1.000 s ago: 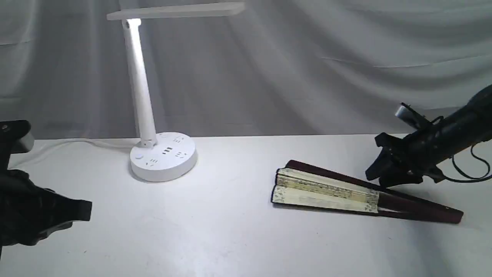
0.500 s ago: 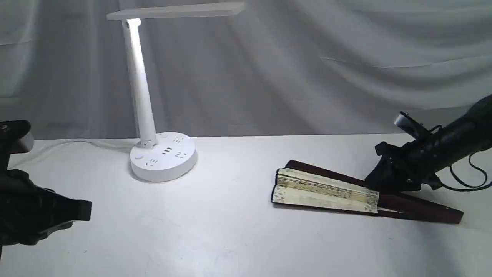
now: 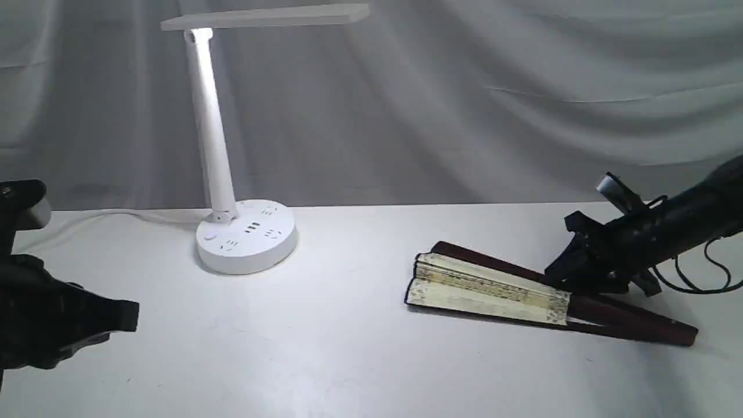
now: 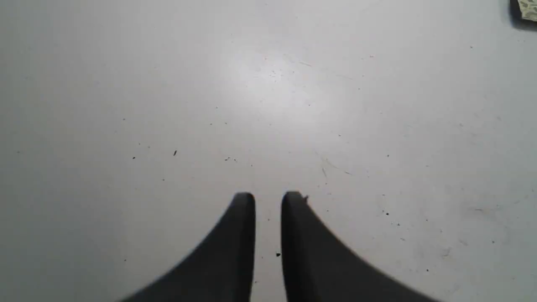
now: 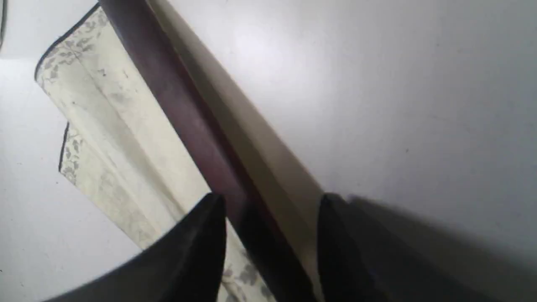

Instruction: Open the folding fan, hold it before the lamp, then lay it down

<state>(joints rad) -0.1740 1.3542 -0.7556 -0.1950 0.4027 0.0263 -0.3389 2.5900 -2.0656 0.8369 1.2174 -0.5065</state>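
Currently the folding fan [image 3: 493, 287] is seen lying nearly closed on the table [image 3: 348, 360], at about 4 o'clock from the lamp [image 3: 246, 235], with the leaf end toward 9 o'clock and the pivot end toward 4 o'clock. The right gripper [image 5: 270, 201] is set over the upper maroon guard with its jaws parted wider than the guard; nothing is clamped yet. The left gripper [image 4: 268, 197] is parked well apart at 8 o'clock, barely parted and empty. Risks, as judged: the paper leaf could be pinched or creased, since one fingertip sits right at its edge. The whole fan could be dragged rather than spread, since the lower guard is not pinned. A slip off the smooth guard is also likely if it is gripped off-centre.
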